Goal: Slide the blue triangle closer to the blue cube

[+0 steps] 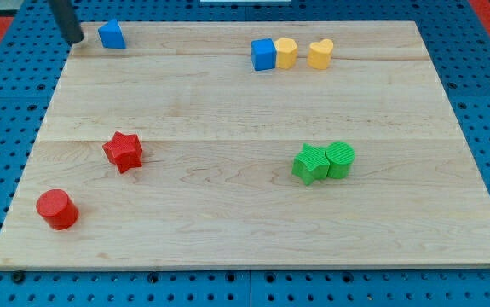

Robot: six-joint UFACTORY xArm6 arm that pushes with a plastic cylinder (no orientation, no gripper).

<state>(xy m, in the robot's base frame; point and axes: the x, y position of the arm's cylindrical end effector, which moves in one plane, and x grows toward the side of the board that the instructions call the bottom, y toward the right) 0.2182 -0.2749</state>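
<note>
Blue triangle (112, 35) just to the view's right of my tip (74, 40), near it yet apart, up at the far left corner of the surface (227, 222). Blue cube (263, 55) well away to the view's right of my tip, past the triangle, along the same top edge.

Judged from this: nothing of the slide done yet. Wide bare stretch between triangle and cube. Looks lined up behind the triangle for a push toward the view's right, though not touching. Left to do: make contact, then shove the triangle most of the way across.

No hand on this arm, only a plain rod, so nothing to stand apart, together or clamped.

Counted, largest first:
- One surface.
- One rod, ending in my tip.
- Eight blocks, two of each colour.
- Green: a green cylinder (341, 159) touching a green block (310, 164) of unclear shape, far to the lower right of my tip.
- Red: a red cylinder (57, 210) and a red star (123, 152), below my tip.
- Yellow: a yellow block (285, 53) touching the cube, a yellow heart (319, 54) just beyond.
- Blue: the triangle and the cube.
</note>
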